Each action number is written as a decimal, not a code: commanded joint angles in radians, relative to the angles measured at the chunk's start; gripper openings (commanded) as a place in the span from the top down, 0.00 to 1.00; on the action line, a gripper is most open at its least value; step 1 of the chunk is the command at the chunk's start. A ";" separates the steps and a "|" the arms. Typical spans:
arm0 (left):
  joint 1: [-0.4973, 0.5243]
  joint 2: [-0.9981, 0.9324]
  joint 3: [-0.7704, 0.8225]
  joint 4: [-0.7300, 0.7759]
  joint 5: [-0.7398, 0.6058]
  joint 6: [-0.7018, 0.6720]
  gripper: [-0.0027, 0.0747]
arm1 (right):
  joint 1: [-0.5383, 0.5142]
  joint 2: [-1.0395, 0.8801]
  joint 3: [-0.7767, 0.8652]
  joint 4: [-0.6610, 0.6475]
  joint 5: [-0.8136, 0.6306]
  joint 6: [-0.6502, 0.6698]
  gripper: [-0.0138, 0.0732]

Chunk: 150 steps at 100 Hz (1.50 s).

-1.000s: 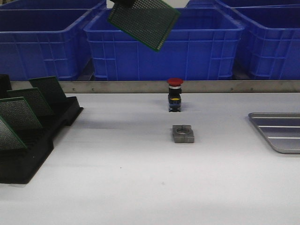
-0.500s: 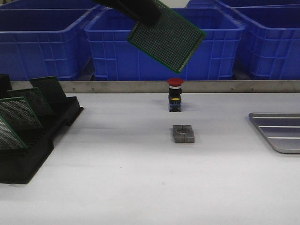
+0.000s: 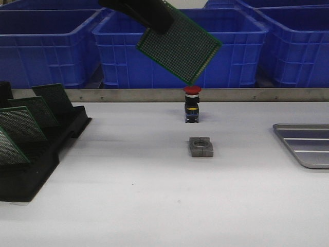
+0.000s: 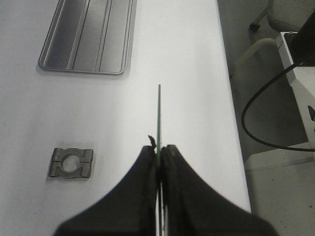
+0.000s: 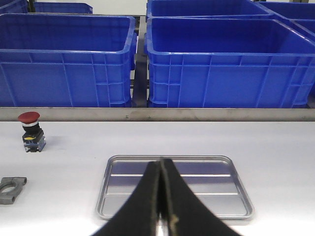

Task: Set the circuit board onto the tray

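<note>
My left gripper (image 3: 154, 20) is shut on a green perforated circuit board (image 3: 180, 47) and holds it tilted, high above the table's middle, over the red push-button. In the left wrist view the board (image 4: 159, 115) shows edge-on between the closed fingers (image 4: 159, 150). The silver ribbed tray (image 3: 306, 144) lies at the table's right edge; it also shows in the left wrist view (image 4: 88, 37) and the right wrist view (image 5: 216, 184). My right gripper (image 5: 161, 164) is shut and empty, just in front of the tray.
A black slotted rack (image 3: 31, 164) with several green boards (image 3: 20, 123) stands at the left. A red push-button switch (image 3: 192, 104) and a grey metal clamp (image 3: 200, 147) sit mid-table. Blue crates (image 3: 180, 51) line the back behind a metal rail.
My left gripper has carried the board rightward and down from the upper left; over the last half second it barely shifted. The right arm has not moved.
</note>
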<state>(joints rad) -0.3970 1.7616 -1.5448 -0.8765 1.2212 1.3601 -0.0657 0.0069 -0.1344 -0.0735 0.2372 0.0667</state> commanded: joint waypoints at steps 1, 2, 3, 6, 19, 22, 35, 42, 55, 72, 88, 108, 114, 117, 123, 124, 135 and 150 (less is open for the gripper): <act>-0.010 -0.043 -0.021 -0.061 0.054 -0.006 0.99 | -0.007 0.066 -0.110 -0.010 0.025 0.003 0.91; -0.010 -0.043 -0.021 -0.061 0.054 -0.006 0.99 | -0.007 0.078 -0.116 -0.010 0.036 0.003 0.91; -0.010 -0.043 -0.021 -0.061 0.054 -0.006 0.99 | -0.007 0.084 -0.122 -0.010 0.041 0.003 0.91; -0.010 -0.043 -0.021 -0.061 0.054 -0.006 0.99 | -0.007 0.115 -0.153 -0.009 0.062 0.003 0.91; -0.010 -0.043 -0.021 -0.061 0.054 -0.006 0.99 | -0.007 0.242 -0.260 0.011 0.153 0.003 0.91; -0.010 -0.043 -0.021 -0.061 0.054 -0.006 0.99 | -0.007 0.273 -0.288 0.014 0.169 0.003 0.91; -0.010 -0.043 -0.021 -0.061 0.054 -0.006 0.99 | -0.007 0.415 -0.376 0.074 0.213 0.002 0.90; -0.010 -0.043 -0.021 -0.061 0.054 -0.006 0.99 | -0.003 0.483 -0.414 0.135 0.222 -0.019 0.84; -0.010 -0.043 -0.021 -0.061 0.054 -0.006 0.99 | 0.018 0.592 -0.465 0.243 0.229 -0.138 0.57; -0.010 -0.043 -0.021 -0.061 0.054 -0.006 0.99 | 0.077 0.712 -0.525 0.401 0.238 -0.307 0.31; -0.010 -0.043 -0.021 -0.061 0.054 -0.006 0.99 | 0.148 0.821 -0.603 0.578 0.281 -0.490 0.31; -0.010 -0.043 -0.021 -0.061 0.054 -0.006 0.99 | 0.221 0.965 -0.686 0.822 0.367 -0.906 0.31; -0.010 -0.043 -0.021 -0.061 0.054 -0.006 0.99 | 0.236 1.009 -0.700 0.894 0.388 -1.056 0.31; -0.010 -0.043 -0.021 -0.061 0.054 -0.006 0.99 | 0.243 1.027 -0.704 0.928 0.395 -1.153 0.31; -0.010 -0.043 -0.021 -0.061 0.054 -0.006 0.99 | 0.255 1.066 -0.709 1.005 0.412 -1.292 0.31; -0.010 -0.043 -0.021 -0.061 0.054 -0.006 0.99 | 0.257 1.071 -0.709 1.027 0.414 -1.324 0.31; -0.010 -0.043 -0.021 -0.061 0.054 -0.006 0.99 | 0.264 1.135 -0.709 1.216 0.453 -1.546 0.31; -0.010 -0.043 -0.021 -0.061 0.054 -0.006 0.99 | 0.264 1.208 -0.709 1.389 0.518 -1.725 0.31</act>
<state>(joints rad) -0.3970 1.7616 -1.5448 -0.8743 1.2212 1.3582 0.1972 1.2005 -0.8100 1.1644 0.7240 -1.5489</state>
